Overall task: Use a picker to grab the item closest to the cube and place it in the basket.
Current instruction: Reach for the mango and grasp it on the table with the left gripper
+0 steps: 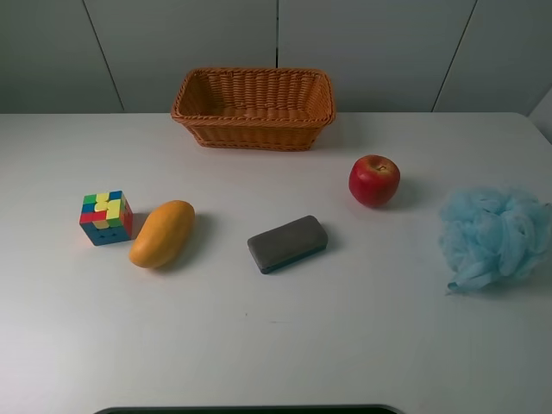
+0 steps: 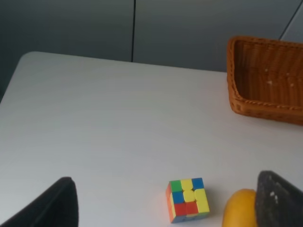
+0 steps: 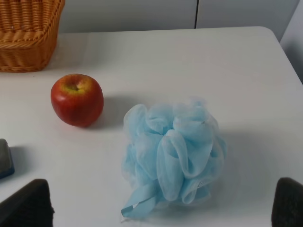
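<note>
A multicoloured cube (image 1: 106, 217) sits at the left of the white table. An orange-yellow mango (image 1: 162, 233) lies right beside it, the closest item. A brown wicker basket (image 1: 254, 108) stands at the back middle and holds nothing. Neither arm shows in the exterior high view. In the left wrist view my left gripper (image 2: 168, 204) is open, with the cube (image 2: 187, 199) and the mango's end (image 2: 239, 210) between its dark fingertips (image 2: 59, 203) and the basket (image 2: 265, 78) beyond. In the right wrist view my right gripper (image 3: 158, 204) is open and empty above the table.
A grey eraser block (image 1: 287, 243) lies mid-table. A red apple (image 1: 373, 179) sits to its right, and a light blue bath pouf (image 1: 493, 236) lies near the right edge. The right wrist view shows the apple (image 3: 77, 99) and the pouf (image 3: 173, 151).
</note>
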